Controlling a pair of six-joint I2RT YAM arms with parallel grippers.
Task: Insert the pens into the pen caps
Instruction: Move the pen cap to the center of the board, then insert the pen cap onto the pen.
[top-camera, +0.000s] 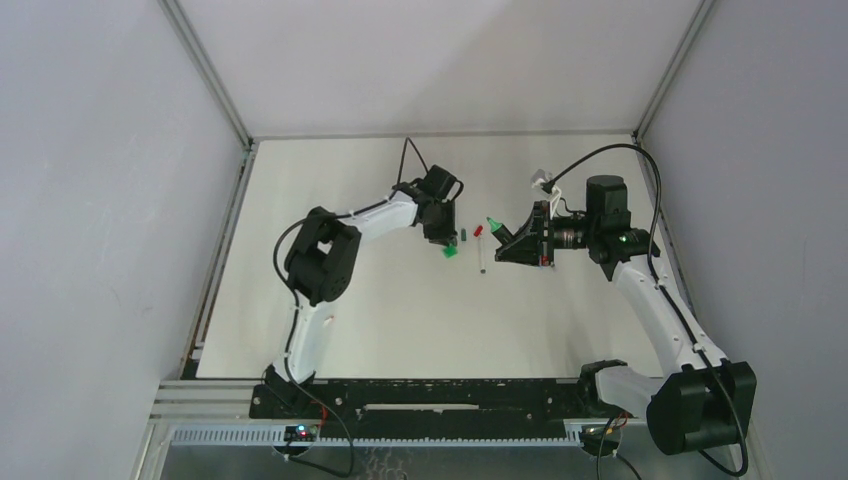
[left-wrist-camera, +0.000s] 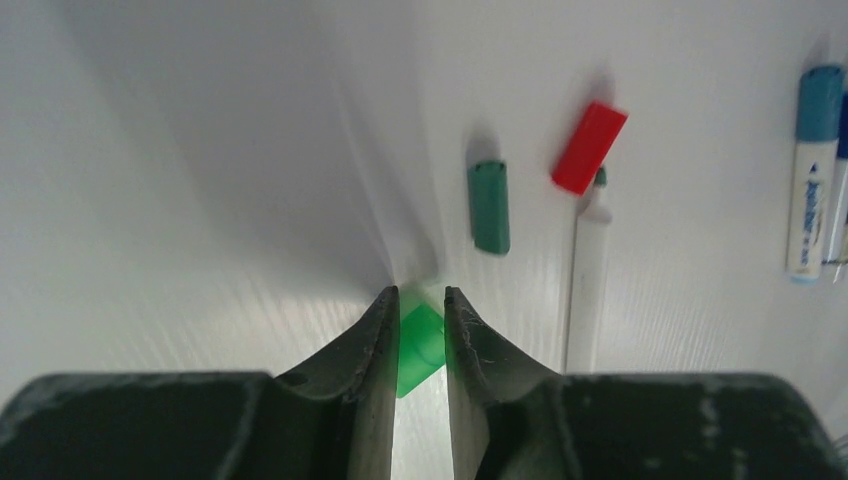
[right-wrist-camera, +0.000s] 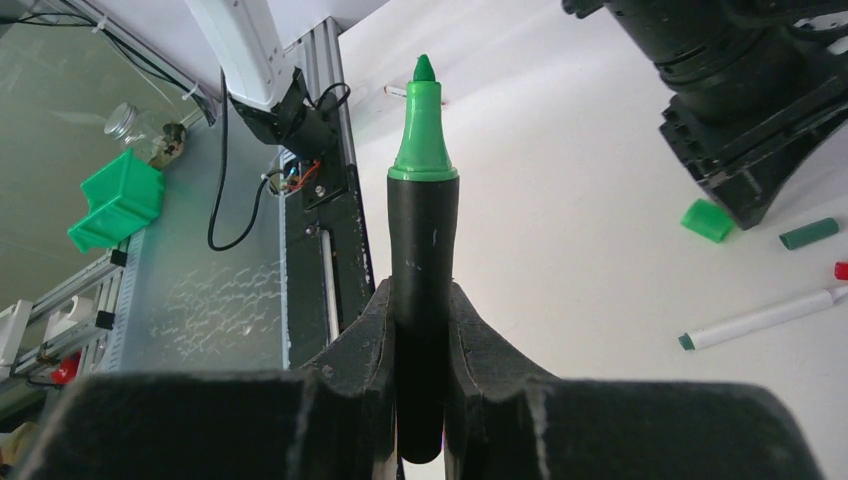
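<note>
Plainly, the right gripper (right-wrist-camera: 422, 295) pinched the black marker (right-wrist-camera: 422, 250) by its barrel, with the long axis running straight out from the jaws and the green tip foremost. Farther ahead and off to the right, the left gripper (left-wrist-camera: 421, 300) nipped the green cap (left-wrist-camera: 420, 345) between its fingertips. The left wrist view showed that grip, and which way the cap's mouth faced was hidden.

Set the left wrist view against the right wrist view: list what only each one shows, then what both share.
Only the left wrist view: a blue-ended marker at the right edge.
Only the right wrist view: the right gripper clamping the black marker, green tip up, and a green bin off the table.
Both: the left gripper at the bright green cap, the dark green cap, the red cap and the white pen.
</note>
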